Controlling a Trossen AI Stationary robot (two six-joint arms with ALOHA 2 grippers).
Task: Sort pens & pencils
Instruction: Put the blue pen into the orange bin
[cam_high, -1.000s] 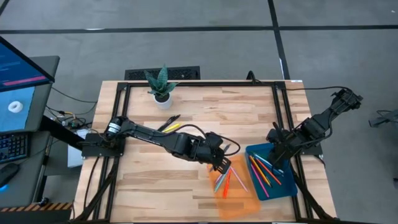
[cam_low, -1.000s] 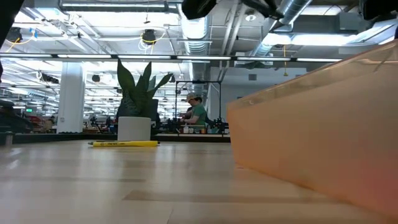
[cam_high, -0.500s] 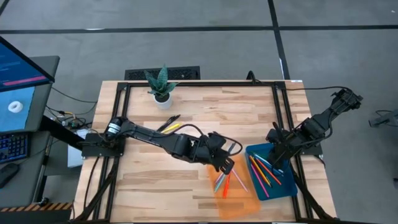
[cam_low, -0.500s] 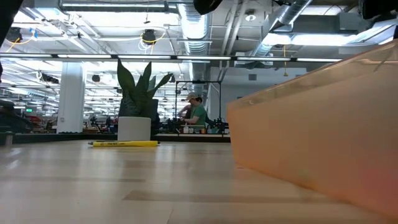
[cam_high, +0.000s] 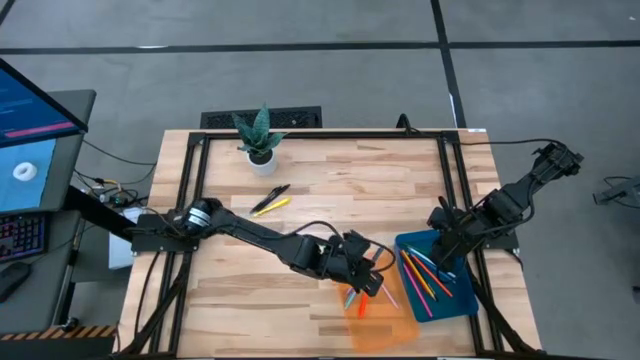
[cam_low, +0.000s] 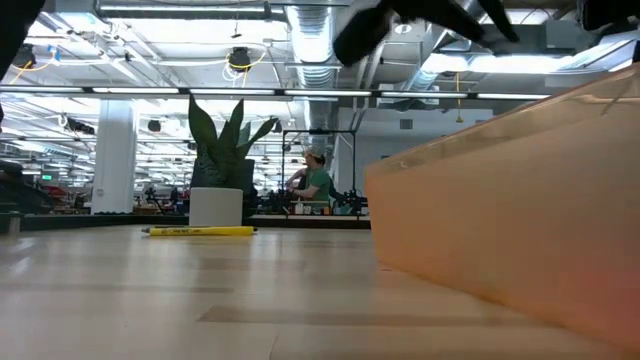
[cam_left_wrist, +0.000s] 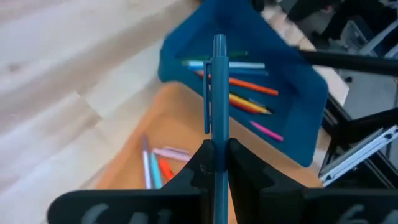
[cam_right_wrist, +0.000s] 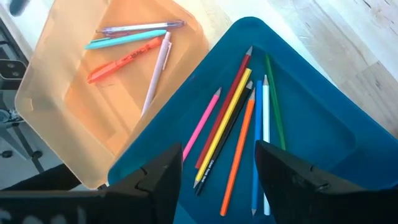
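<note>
**Pens & pencils: blue pen hanging over the orange tray**

Pens & pencils sorting – the left tool (cam_left_wrist: 216, 163) is clamped shut on a blue pen (cam_left_wrist: 219, 87), over the orange tray (cam_high: 390, 330), probably because pens (cam_right_wrist: 134, 43) go there. Pencils (cam_right_wrist: 233, 124) sit in the blue tray (cam_right_wrist: 323, 124). Right tool (cam_right_wrist: 214, 168) waits above it, fingers spread, empty. Two strays (cam_high: 271, 200) lie on the worktop (cam_high: 350, 175).
</note>
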